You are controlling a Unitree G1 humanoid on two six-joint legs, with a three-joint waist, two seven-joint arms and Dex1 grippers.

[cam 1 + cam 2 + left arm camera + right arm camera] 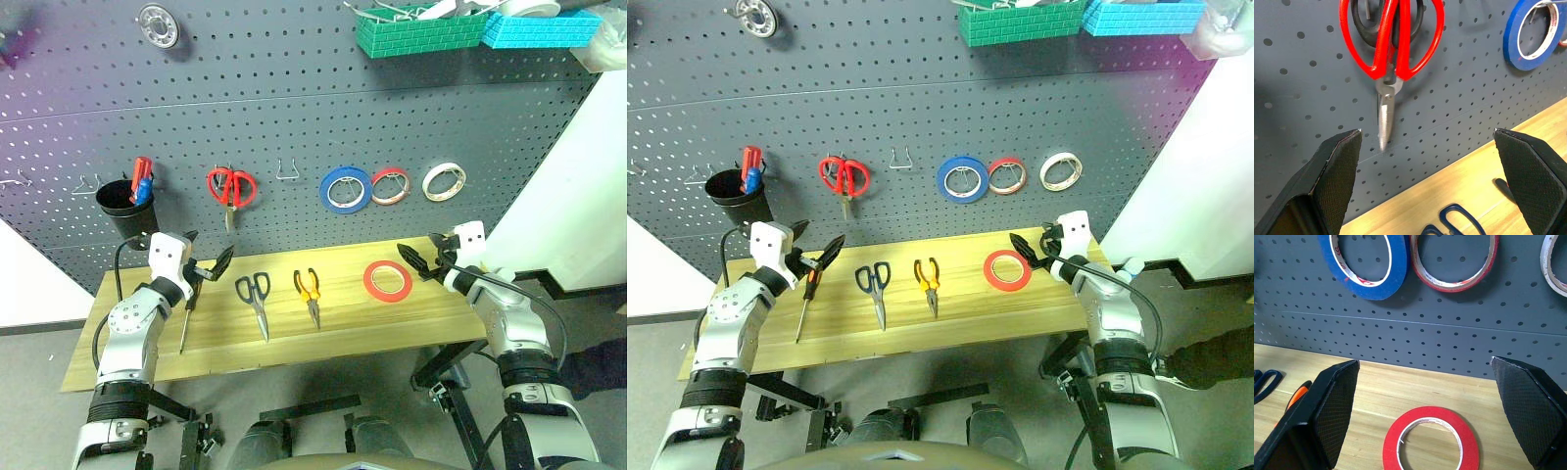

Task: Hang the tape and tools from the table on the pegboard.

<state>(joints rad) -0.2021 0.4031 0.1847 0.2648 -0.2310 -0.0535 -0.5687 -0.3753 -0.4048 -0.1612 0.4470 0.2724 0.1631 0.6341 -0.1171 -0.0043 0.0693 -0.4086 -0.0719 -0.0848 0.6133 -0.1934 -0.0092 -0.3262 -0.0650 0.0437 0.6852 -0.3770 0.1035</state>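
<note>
Both grippers hang open over the table [323, 338], holding nothing. Left gripper [211, 264] sits at the table's left end with its fingers spread wide; the screwdriver [185, 315] lies just under and beside it, shaft running back toward the table's front edge. Ahead of this gripper, on the pegboard [294, 108], red scissors [1392, 44] hang from a hook, blades down. To its right the dark scissors [257, 297] lie flat on the planks, and beyond them the pliers [310, 292], both with handles toward the board.

Right gripper [423, 257] hovers at the table's right end, fingers equally wide apart, pointing in toward the middle. The tape [1431, 443] lies flat on the wood just in front of it, between its open fingers in the wrist view, untouched. Above and beyond the tape, on the board, hang a blue ring [1367, 264], a red-and-white ring [1453, 262] and a pale ring [442, 181]. Left of the red scissors, a black cup [123, 201] hangs on the board.
</note>
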